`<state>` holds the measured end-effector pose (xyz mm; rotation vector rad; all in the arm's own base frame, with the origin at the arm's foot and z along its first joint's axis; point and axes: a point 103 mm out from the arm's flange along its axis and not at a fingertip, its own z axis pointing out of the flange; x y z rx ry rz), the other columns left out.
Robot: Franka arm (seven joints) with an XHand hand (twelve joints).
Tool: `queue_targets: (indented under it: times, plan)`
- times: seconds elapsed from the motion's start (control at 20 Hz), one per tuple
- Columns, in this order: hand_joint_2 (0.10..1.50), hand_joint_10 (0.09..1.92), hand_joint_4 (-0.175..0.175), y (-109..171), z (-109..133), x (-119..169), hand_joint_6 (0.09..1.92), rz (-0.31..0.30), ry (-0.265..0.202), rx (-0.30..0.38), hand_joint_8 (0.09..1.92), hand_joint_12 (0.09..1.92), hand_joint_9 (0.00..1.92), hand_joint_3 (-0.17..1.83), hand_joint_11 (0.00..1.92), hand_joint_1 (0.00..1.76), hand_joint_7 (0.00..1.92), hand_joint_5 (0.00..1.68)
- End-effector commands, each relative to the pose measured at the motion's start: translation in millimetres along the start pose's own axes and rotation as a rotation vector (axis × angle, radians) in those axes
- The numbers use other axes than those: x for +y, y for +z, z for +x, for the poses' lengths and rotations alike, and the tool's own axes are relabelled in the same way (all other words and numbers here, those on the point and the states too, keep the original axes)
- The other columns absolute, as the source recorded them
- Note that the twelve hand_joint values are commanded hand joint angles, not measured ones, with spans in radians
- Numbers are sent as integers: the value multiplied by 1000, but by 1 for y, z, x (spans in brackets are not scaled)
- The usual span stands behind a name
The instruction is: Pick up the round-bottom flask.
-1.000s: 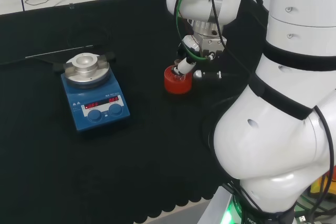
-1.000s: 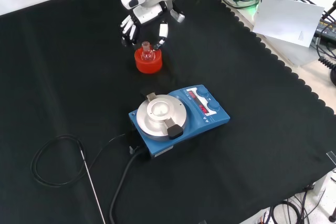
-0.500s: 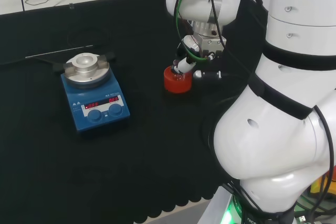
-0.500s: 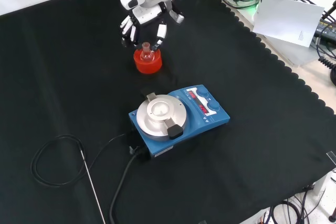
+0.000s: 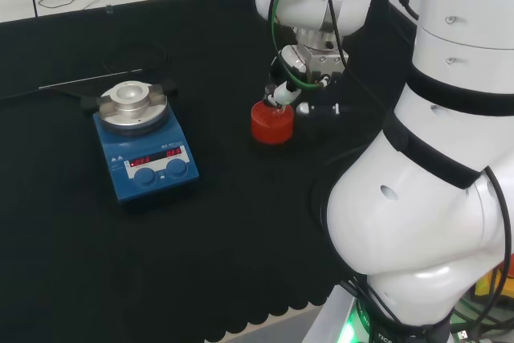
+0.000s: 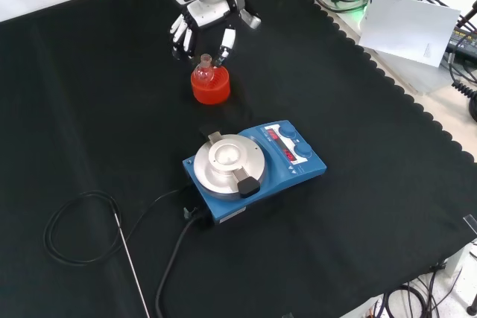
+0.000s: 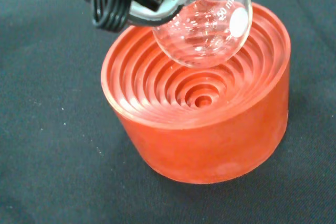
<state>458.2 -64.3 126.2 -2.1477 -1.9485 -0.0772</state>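
The hand [image 6: 203, 16] is pinching the round-bottom flask [image 6: 203, 74] by its neck, fingers [image 6: 224, 44] curled in around it, and is holding it just above the red ribbed stand [image 6: 209, 87]. In the wrist view the flask's bulb [image 7: 202, 24] is hanging clear of the stand's grooved bowl [image 7: 194, 98], not seated in it, so lift looks underway. In the head view the flask is sitting between the hand [image 5: 283, 95] and the stand [image 5: 272, 122], w/ the stand just right of the blue hotplate stirrer [image 5: 144, 144]. Stand itself is resting flat on the table [image 6: 358, 206].

Handling, as a guess: thin clear glass, empty by the look of it, so light but fragile and slick; round bulb gives nothing to grip and would roll if set down bare. Neck is the sensible place to hold, which is where the hand is taking it. A pinch that high up is letting the bulb swing, so slow vertical travel seems wise, keeping clear of the stand's rim.

Hard to make out: the exact contact pts are being covered by the fingers in the front view and by a blurred white part plus black ribbed piece [image 7: 113, 11] in the wrist view. Can't tell how many fingers are actually touching glass. In the head view the flask is barely separable from the hand.
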Motion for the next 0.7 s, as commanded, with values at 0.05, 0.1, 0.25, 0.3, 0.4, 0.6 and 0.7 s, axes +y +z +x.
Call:
queue_targets:
  times: [0.05, 0.1, 0.25, 0.3, 0.4, 0.6, 0.7]
  plan:
    - [694, 578, 49, -15, 4, -7, 905, 2, 3, -3, 698, 1284, 764, 700, 509, 1121, 570, 1152]
    - [691, 578, 48, -24, 7, -11, 906, 0, 2, -8, 699, 1284, 764, 705, 509, 1122, 569, 1152]
    - [689, 579, 47, -41, 17, -19, 908, -17, -10, -15, 699, 1284, 764, 710, 509, 1122, 567, 1153]
    - [688, 579, 47, -45, 20, -21, 908, -21, -13, -19, 699, 1284, 764, 710, 509, 1122, 566, 1153]
    - [688, 579, 46, -51, 26, -24, 909, -22, -21, -29, 699, 1284, 764, 711, 510, 1122, 566, 1153]
    - [687, 579, 46, -64, 38, -31, 909, -27, -32, -47, 700, 1285, 765, 713, 510, 1123, 566, 1153]
    - [687, 580, 45, -69, 44, -33, 910, -29, -38, -54, 701, 1285, 765, 714, 510, 1123, 566, 1153]
